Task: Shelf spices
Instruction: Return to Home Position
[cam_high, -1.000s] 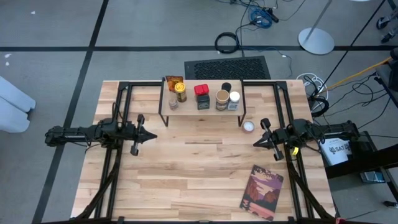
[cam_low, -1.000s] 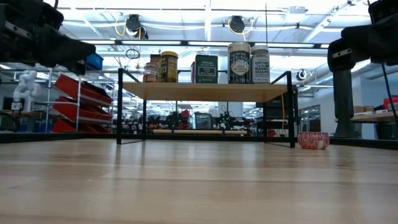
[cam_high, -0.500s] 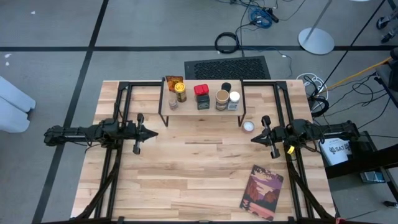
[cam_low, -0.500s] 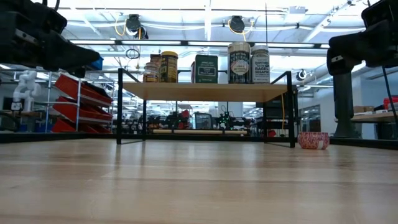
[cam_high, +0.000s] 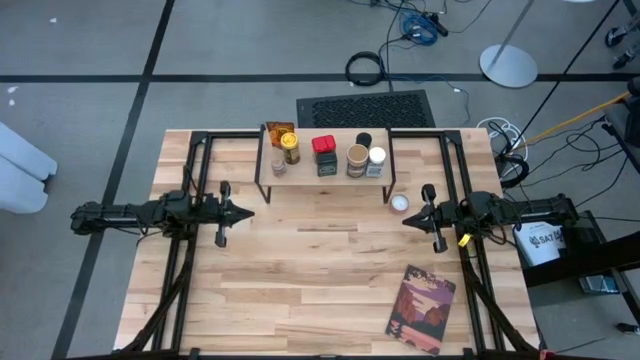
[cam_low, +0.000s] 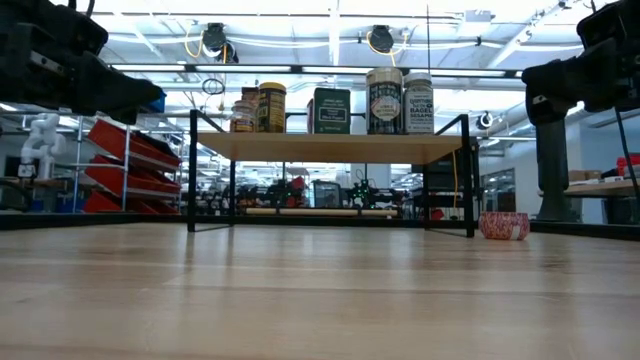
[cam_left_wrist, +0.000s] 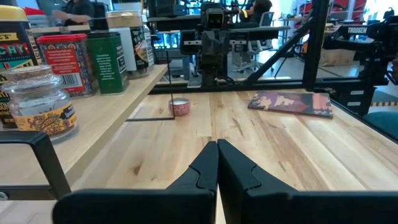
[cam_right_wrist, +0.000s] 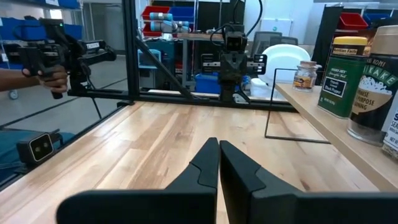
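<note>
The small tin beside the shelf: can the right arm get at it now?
Probably yes. The small tin stands alone on the table, just outside the shelf leg, and the right gripper is close with nothing between them. Its shut fingers would need to open first.

The wood-plank table is carrying a low shelf at its far edge, a small tin just beside the shelf's right leg, and a picture-covered book lying near right. Spice jars are standing on the shelf's plank.

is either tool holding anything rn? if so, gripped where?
Nothing is held. The left tool and the right tool are both shut with nothing between the fingers, over the table and apart from the shelf.
</note>
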